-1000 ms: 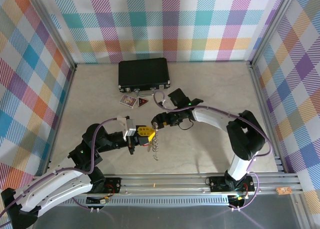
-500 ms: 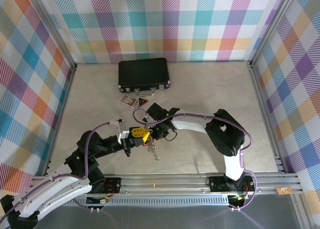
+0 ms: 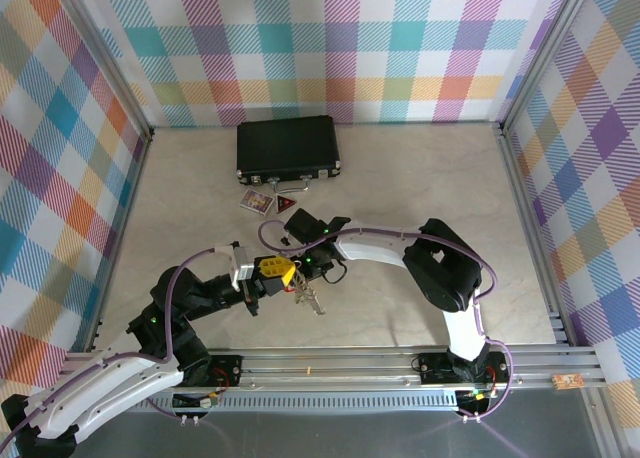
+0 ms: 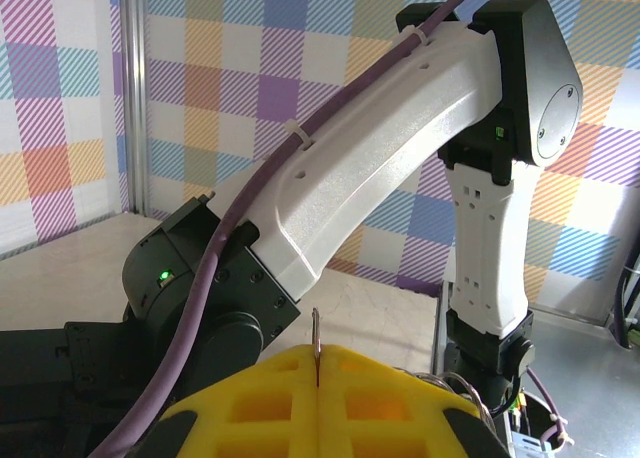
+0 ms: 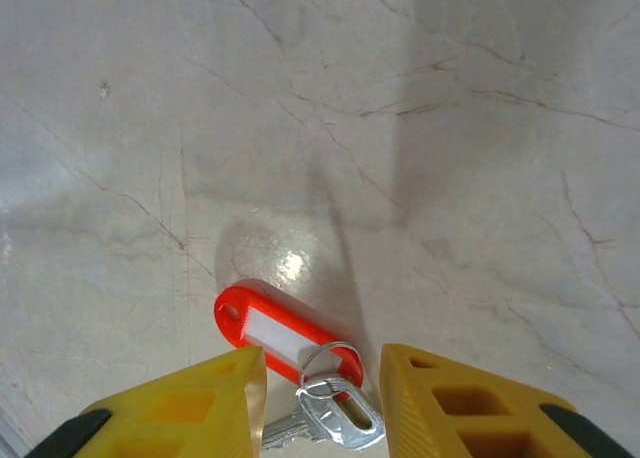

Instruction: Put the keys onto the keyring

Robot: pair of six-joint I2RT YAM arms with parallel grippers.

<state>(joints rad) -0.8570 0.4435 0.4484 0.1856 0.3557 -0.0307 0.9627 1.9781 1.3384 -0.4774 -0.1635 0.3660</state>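
Straddling the keys (image 5: 330,418), the right gripper (image 5: 322,383) has its yellow jaws spread, one on each side, and I see neither touching. The silver key lies flat on the marble table (image 5: 450,128), with its red tag (image 5: 285,333) pointing away from the jaws. The set is probably light, hard and prone to skating on the stone, so the thicker plastic tag looks like the surer hold. The left gripper (image 4: 316,373) has its jaws pressed together, pinching the keyring (image 4: 316,330), whose grey pieces (image 3: 308,298) trail just beside.
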